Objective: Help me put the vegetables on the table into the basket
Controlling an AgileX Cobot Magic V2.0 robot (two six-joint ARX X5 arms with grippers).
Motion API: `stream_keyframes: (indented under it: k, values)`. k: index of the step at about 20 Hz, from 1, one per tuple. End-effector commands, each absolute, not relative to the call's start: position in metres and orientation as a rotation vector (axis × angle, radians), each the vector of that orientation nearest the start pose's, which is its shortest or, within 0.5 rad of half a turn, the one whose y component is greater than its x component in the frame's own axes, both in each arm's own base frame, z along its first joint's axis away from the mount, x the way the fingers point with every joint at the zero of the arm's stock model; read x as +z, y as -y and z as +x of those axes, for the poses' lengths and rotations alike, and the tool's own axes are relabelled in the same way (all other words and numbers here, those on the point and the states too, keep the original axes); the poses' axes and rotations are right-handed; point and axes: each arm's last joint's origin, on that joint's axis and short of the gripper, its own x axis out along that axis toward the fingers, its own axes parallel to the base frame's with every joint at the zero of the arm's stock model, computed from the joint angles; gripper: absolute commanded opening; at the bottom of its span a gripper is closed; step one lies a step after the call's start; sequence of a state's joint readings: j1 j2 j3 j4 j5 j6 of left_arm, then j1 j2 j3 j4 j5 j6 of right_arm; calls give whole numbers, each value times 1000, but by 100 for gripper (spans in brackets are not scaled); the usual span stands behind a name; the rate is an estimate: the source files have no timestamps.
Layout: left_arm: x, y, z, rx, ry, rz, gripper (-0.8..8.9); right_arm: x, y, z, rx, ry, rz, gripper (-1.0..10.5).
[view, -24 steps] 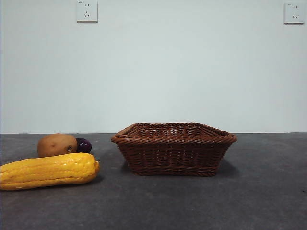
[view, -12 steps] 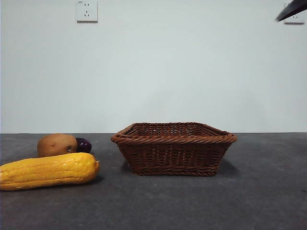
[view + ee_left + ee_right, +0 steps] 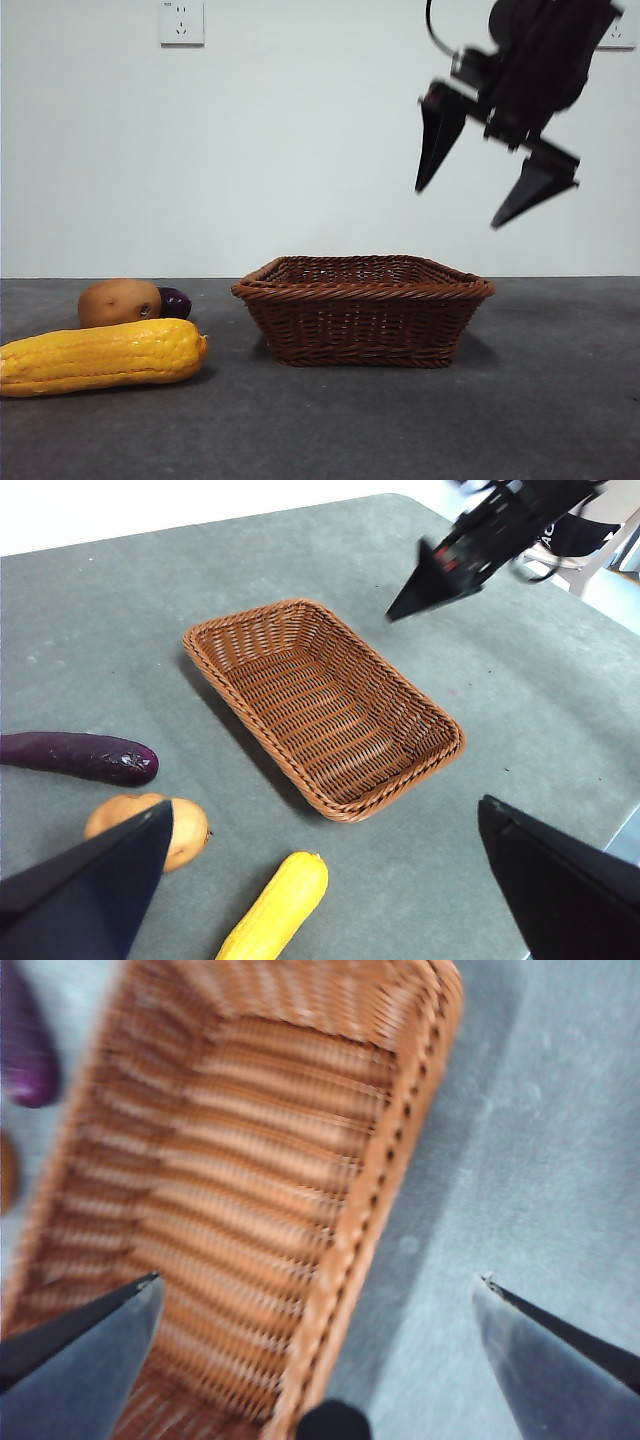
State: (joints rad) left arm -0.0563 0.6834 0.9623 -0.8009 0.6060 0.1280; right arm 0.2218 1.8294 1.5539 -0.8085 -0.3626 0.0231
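Yellow, bumpy and long, the corn cob lies on its side on the dark grey mottled table, nearest the front camera and well clear of the basket; the left wrist view shows it pointing roughly toward the basket's near corner. Judged stiff and fairly light, with a kernel texture that should give the jaws purchase; best taken across its middle, jaws closing on the narrow width, since an end grip would let it droop or swing. The potato, brown-orange and rounded, sits just behind the corn; probably the heaviest of the three, hard, matte, and prone to rolling, so grip across its widest part from above. The eggplant, dark purple and glossy, is long and slim in the left wrist view, lying beside the potato; whether they touch cannot be told. Its smooth skin looks slippery: close on mid-length, not the tapered tip. The basket is reddish-brown wicker, shallow, rectangular, braided rim, flaring sides, nothing in it; it looks wide enough for the corn laid flat. The right gripper hangs in the air above the basket's far-right side, jaws spread wide, holding nothing; its wrist view looks down on the basket rim, blurred. The left gripper is high above the table with jaws wide apart, also empty. All three vegetables are on the table; none is in the basket yet.
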Motion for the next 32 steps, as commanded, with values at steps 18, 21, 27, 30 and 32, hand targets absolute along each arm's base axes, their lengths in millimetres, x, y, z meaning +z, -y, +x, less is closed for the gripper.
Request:
stream_keyframes:
  k: [18,21,27,30,32]
  values:
    - [345,24,120,-694,-509,0,664,189,-129,403,468,-1213,104,180]
    - [343,24,122,-695,-523,14,664,188,-128,401,458,-1236,109,118]
    - [340,24,128,-697,-554,10,664,188,-128,401,451,-1236,102,-3]
    - [338,24,132,-700,-563,31,664,188,-128,402,457,-1227,96,-10]
    - [336,24,136,-686,-576,43,664,190,-129,403,471,-1207,105,-10]
